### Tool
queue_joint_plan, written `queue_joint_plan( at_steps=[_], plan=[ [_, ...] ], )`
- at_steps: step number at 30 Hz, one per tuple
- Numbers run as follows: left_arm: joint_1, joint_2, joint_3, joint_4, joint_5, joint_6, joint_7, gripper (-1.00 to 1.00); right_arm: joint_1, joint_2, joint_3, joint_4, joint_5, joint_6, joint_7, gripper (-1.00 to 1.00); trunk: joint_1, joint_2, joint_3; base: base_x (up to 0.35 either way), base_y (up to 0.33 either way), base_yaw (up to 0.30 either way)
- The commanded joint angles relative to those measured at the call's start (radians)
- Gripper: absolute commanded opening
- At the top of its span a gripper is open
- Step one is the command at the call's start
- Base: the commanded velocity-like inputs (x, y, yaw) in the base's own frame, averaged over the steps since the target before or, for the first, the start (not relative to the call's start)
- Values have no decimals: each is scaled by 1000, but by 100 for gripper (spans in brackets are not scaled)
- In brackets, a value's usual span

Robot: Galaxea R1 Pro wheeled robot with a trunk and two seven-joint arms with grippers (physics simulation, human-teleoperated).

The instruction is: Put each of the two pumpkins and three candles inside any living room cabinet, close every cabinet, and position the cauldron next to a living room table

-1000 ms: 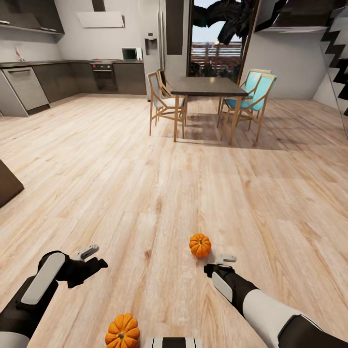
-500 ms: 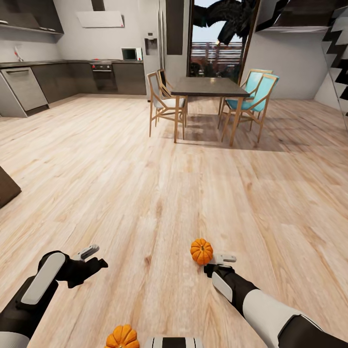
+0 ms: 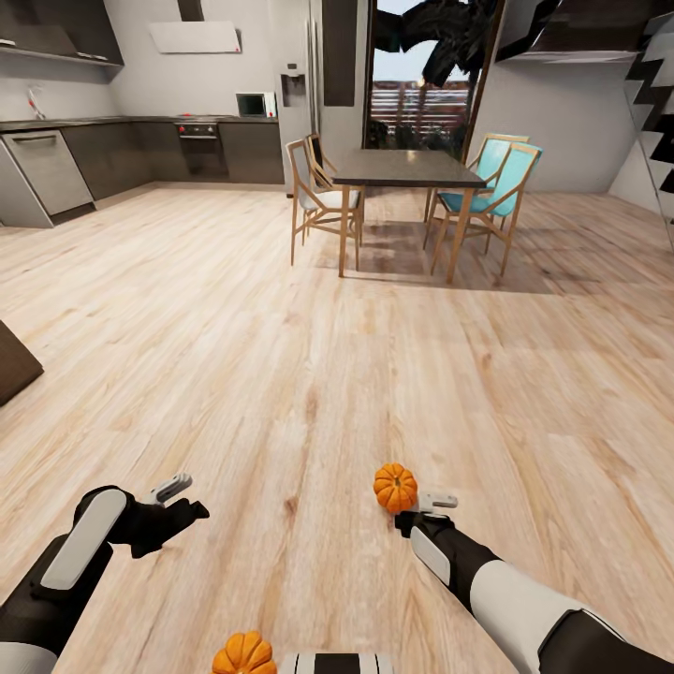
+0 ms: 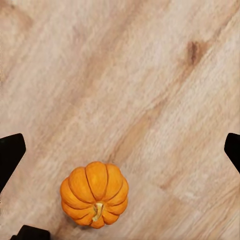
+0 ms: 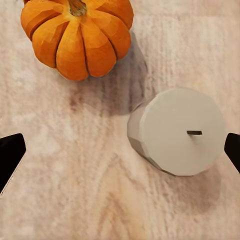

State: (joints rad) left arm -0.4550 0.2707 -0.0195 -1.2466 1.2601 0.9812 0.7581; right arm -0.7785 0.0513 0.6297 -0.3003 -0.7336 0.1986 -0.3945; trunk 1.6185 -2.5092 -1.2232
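Two orange ribbed pumpkins lie on the wooden floor. One pumpkin (image 3: 395, 487) sits just ahead of my right gripper (image 3: 423, 510). The other pumpkin (image 3: 243, 652) lies close to my base, between the arms. The right wrist view looks down on the first pumpkin (image 5: 77, 32) and a stubby beige-grey candle (image 5: 176, 131) standing beside it, with my right gripper (image 5: 120, 150) open above them. In the left wrist view my left gripper (image 4: 120, 150) hangs open over the floor, with the nearer pumpkin (image 4: 95, 194) below it. My left gripper (image 3: 184, 499) holds nothing.
A dark dining table (image 3: 402, 168) with wooden and teal chairs stands ahead. Grey kitchen cabinets (image 3: 140, 150) line the far left wall. A dark brown furniture corner (image 3: 14, 360) juts in at the left edge. Stairs (image 3: 655, 94) rise at the right.
The whole view has crept forward, so both pumpkins sit lower in the picture and the first one is closer to my right gripper. Both arms keep their pose.
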Motion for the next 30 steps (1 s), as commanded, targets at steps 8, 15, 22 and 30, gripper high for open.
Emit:
queue_joint_plan(
  at_steps=[8, 15, 22, 30],
  plan=[
    [-1, 1, -2, 0, 9, 0, 11, 100, -1, -1, 8, -2, -6, 5, -7, 100, 0, 0, -1, 124, 105, 0],
    [-1, 1, -2, -1, 9, 0, 11, 100, -1, -3, 8, -1, -8, 41, -13, 100, 0, 0, -1, 8, 6, 0],
    [-1, 0, -3, -1, 10, 0, 12, 100, -1, -14, 3, 0, -12, 148, -22, 100, 0, 0, -1, 0, 0, 0],
    [-1, -1, -3, -2, 10, 0, 12, 100, -3, -17, -1, 0, -13, 152, -77, 100, 0, 0, -1, 0, 0, 0]
  ],
)
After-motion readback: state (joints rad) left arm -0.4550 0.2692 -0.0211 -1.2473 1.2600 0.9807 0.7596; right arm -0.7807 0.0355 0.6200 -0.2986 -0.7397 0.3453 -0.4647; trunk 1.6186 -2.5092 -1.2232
